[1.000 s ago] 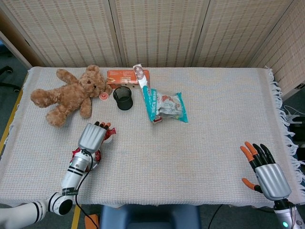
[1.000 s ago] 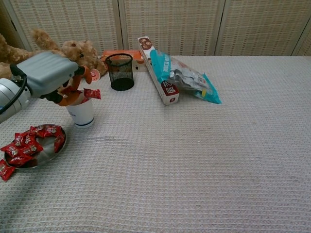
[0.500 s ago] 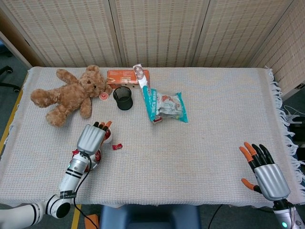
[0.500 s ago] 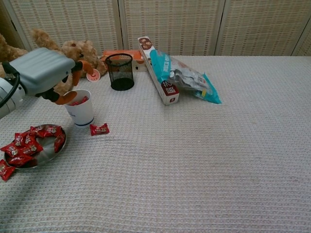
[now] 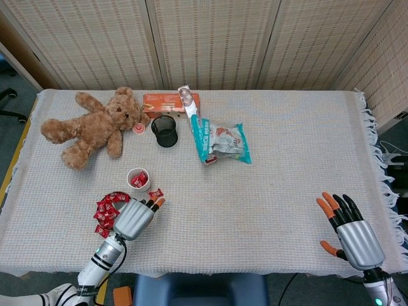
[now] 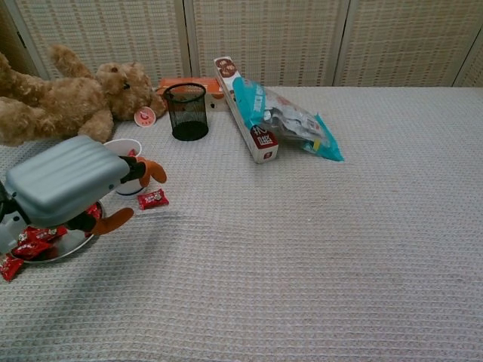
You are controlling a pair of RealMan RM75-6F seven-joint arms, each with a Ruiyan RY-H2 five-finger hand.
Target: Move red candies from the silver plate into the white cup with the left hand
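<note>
The left hand (image 5: 135, 218) hovers low over the desk (image 5: 280, 166) with nothing in it, fingers apart, their orange tips (image 6: 154, 170) reaching toward a stray candy (image 6: 152, 199) lying on the cloth just ahead of them. Just behind that candy stands the cup (image 5: 138, 179), upright, with red candies showing inside. Under and beside the back of the hand sits the plate (image 6: 66, 244), partly hidden in the chest view, with a heap of candies (image 5: 107, 209) on it and one spilled off its near edge. Further off, beyond the cup, lie a teddy bear (image 5: 89, 126), a black mesh pot (image 5: 164, 131), an orange box (image 5: 169, 102) and a teal bag (image 5: 222, 142). The right hand (image 5: 352, 233) hovers well apart above the desk's near right corner, empty, fingers spread
</note>
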